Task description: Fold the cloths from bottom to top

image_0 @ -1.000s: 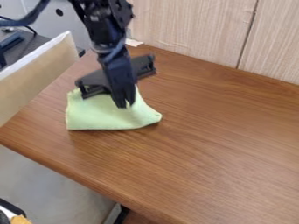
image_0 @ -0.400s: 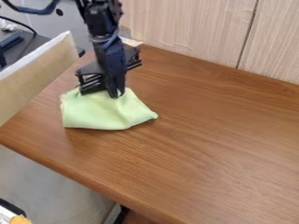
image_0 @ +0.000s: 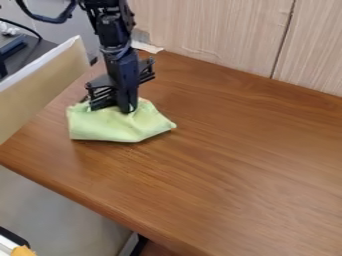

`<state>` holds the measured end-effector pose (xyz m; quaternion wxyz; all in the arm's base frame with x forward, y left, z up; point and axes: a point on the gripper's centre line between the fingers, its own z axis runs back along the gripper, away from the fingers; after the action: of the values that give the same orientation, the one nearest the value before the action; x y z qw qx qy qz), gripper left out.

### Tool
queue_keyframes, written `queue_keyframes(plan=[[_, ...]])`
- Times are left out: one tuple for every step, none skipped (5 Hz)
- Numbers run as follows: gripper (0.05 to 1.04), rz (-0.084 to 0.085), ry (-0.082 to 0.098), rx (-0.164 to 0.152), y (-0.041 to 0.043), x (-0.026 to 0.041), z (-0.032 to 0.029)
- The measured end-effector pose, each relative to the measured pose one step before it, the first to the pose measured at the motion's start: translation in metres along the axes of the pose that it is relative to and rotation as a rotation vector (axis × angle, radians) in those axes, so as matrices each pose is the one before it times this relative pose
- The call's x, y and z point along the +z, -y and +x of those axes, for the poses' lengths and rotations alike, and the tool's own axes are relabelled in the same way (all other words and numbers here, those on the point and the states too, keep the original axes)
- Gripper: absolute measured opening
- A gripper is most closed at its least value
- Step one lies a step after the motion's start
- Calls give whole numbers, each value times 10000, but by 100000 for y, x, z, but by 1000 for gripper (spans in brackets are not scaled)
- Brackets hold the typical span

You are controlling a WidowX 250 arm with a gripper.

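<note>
Gripper (image_0: 126, 111): one, black, pointing down, its lower end against the upper part of the cloth. It is closed or nearly so; whether it grips the fabric cannot be told.

Cloth (image_0: 110, 128): one, pale green, lying on the upper left part of the table as seen here, near the left edge. Upper part creased and raised around the gripper's lower end; lower part smoother, with a nearly straight front edge toward the left. One corner points right – well apart from the gripper – and lies on the wood.

Arm (image_0: 112, 30): black, entering at the top edge, nearly upright above the gripper. A dark, looped cable (image_0: 50, 20) runs to its upper left.

Table (image_0: 234, 165): brown wood grain, rounded front edge, set at a slant across the view.

White scrap (image_0: 148, 47): flat, at the table's back edge, just beside the arm, by the foot of the wall.

Wall panels (image_0: 214, 35): pale, finely streaked, standing behind the table, with a dark upright seam between two of them.

Board (image_0: 47, 82): tan face, white top edge, standing along the table's left side. Beyond it, a dark surface (image_0: 39, 51) bearing dark items too unclear to name.

Lower left corner: an orange item (image_0: 24, 251), cut off by the view's edge.
</note>
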<state>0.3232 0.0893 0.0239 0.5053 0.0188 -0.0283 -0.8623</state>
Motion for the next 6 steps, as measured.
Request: queue_keyframes(plan=[[244, -194, 29, 168, 74, -589, -303], [503, -79, -56, 137, 140, -19, -147], [806, -66, -1, 38, 141, 2, -38], [1007, -100, 117, -20, 194, -58, 218], [1007, 25, -105, -7, 288, 1225, 191], [1000, 104, -197, -153, -169, 1699, 279]])
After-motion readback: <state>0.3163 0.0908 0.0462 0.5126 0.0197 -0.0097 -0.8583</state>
